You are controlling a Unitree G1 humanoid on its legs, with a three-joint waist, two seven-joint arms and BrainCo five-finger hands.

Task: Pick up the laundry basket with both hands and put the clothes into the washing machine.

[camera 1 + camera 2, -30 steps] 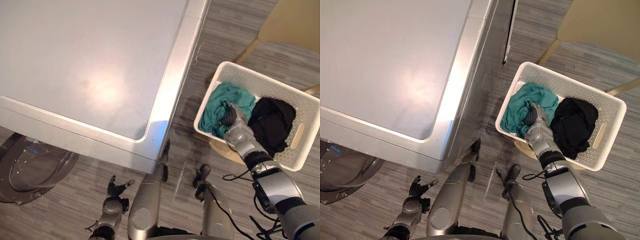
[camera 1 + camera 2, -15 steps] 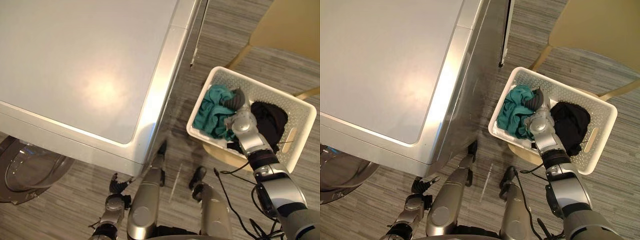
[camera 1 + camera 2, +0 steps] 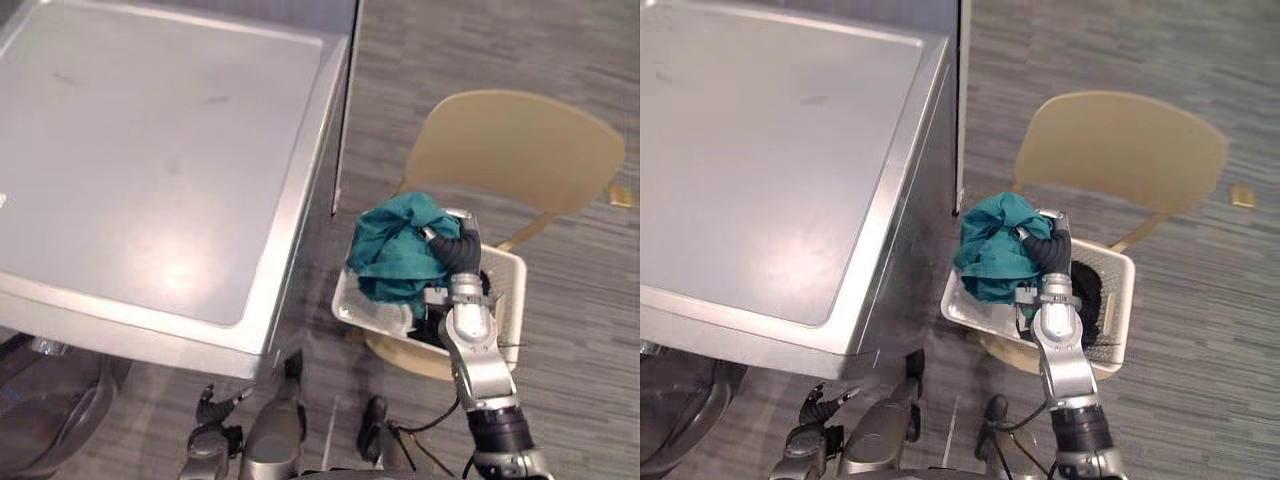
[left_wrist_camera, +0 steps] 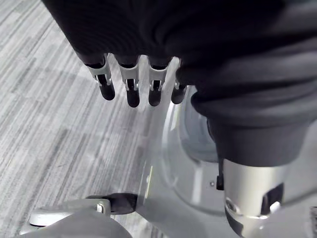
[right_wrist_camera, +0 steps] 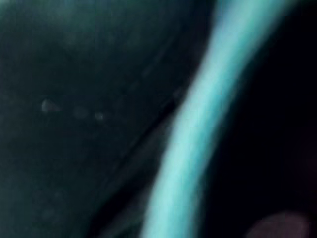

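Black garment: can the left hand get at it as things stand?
Probably not. The left hand hangs low by the washer, far from the basket, and the right hand holding the teal cloth is over the black garment.

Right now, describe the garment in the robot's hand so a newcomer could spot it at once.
Right of the washing machine stands a chair bearing a white basket. Bunched above it, in the right hand, is the teal garment; the black garment lies below.
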